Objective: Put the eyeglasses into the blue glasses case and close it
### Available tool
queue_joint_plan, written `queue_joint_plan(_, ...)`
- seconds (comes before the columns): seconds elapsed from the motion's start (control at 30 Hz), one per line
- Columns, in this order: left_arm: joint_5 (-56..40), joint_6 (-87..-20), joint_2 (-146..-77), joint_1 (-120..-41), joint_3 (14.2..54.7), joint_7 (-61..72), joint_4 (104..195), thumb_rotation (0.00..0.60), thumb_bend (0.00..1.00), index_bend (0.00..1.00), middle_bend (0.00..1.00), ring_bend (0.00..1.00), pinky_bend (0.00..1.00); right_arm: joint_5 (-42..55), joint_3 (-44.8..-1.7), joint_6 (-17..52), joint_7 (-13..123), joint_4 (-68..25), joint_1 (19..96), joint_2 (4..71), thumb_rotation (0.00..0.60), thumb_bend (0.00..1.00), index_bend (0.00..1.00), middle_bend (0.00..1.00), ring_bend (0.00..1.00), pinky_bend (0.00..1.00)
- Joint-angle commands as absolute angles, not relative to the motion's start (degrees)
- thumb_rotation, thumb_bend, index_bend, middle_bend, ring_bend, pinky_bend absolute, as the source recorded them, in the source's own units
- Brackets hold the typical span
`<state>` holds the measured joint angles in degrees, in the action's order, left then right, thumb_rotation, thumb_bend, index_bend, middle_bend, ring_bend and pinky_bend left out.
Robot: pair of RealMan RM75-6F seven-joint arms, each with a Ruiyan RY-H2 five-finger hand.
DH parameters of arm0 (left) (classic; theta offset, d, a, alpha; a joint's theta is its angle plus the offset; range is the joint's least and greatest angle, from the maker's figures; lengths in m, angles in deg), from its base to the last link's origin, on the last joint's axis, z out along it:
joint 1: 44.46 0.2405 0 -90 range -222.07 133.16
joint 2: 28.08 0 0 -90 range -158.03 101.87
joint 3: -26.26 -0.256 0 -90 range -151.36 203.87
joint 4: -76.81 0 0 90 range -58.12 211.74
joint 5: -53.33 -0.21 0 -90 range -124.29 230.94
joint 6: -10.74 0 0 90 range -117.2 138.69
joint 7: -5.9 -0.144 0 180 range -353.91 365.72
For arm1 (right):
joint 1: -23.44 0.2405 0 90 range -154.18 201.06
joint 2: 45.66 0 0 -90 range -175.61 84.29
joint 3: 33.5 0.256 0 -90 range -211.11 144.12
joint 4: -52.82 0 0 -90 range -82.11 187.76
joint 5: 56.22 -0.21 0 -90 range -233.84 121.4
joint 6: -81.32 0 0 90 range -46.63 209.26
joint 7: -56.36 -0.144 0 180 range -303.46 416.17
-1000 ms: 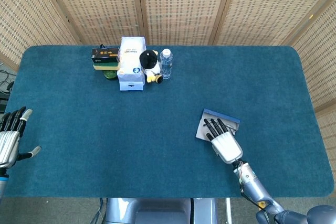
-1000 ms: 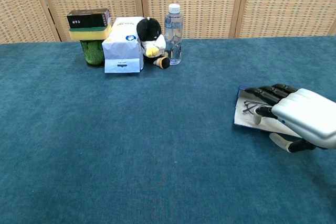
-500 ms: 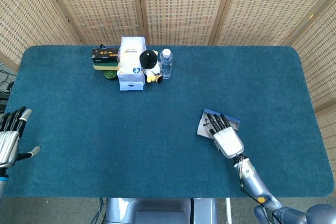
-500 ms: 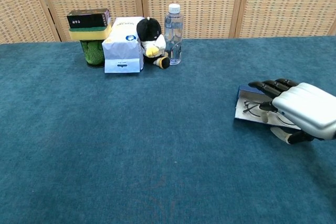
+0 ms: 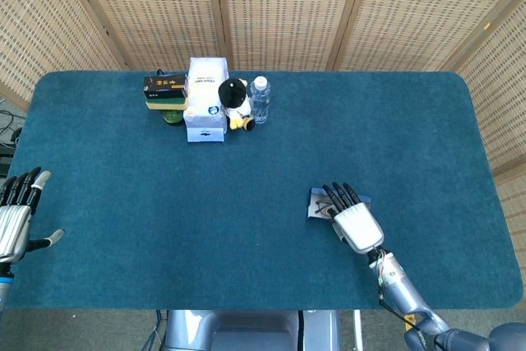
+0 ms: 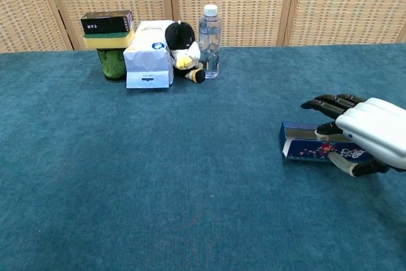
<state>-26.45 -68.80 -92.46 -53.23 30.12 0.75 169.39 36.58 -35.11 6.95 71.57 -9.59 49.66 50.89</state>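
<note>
The blue glasses case lies at the right of the table, its patterned lid tilted up on edge toward the chest camera. My right hand grips that lid, fingers laid over its top edge and thumb against its face. In the head view the same right hand covers most of the case. A bit of the eyeglasses shows inside at the case's left end. My left hand hangs off the table's left edge with fingers spread, holding nothing.
At the back left stands a cluster: a white tissue box, a black plush penguin, a water bottle and a green cup topped with a dark box. Blue felt covers the table.
My right hand has raised the case lid from flat and open to standing on edge over the glasses. The white lining seen earlier is now mostly hidden. The left hand stayed still.
</note>
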Motion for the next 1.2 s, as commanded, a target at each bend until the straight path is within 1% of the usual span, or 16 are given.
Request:
queue_joint_plan(0.03,-26.4,-68.8,-92.5,-53.2,30.1,0.7,169.4,0.600,0.00,0.00,0.00,0.00,0.00,39.2,-36.7,5.1,71.9,-13.8,49.1,47.4,0.600,0.57,0.71,0.10,0.00,0.11)
queue_joint_plan(0.27,-26.6,-68.9,-92.6,-53.2,30.0,0.4,169.4,0.600,0.00,0.00,0.00,0.00,0.00,42.4,-38.6,3.1,73.8,-21.6,48.2,41.5,0.600,0.57,0.71,0.10,0.00,0.11)
queue_joint_plan(0.5,-26.6,-68.9,-92.8,-53.2,30.0,0.0,169.4,0.600,0.00,0.00,0.00,0.00,0.00,43.8,-39.8,4.2,75.9,-24.9,47.7,38.6,0.600,0.57,0.71,0.10,0.00,0.11)
queue_joint_plan(0.6,-26.6,-68.8,-92.8,-53.3,30.0,0.0,169.4,0.600,0.00,0.00,0.00,0.00,0.00,43.8,-39.7,4.6,76.2,-25.2,47.7,38.3,0.600,0.57,0.71,0.10,0.00,0.11)
queue_joint_plan(0.8,-26.5,-68.7,-92.8,-53.3,29.9,-0.2,169.5,0.600,0.00,0.00,0.00,0.00,0.00,42.4,-38.7,7.4,77.2,-24.2,48.4,38.7,0.600,0.57,0.71,0.10,0.00,0.11)
queue_joint_plan(1.2,-26.1,-68.4,-92.9,-53.4,30.0,-0.5,169.4,0.600,0.00,0.00,0.00,0.00,0.00,41.6,-36.9,12.2,82.9,-22.1,50.7,40.3,0.600,0.57,0.71,0.10,0.00,0.11)
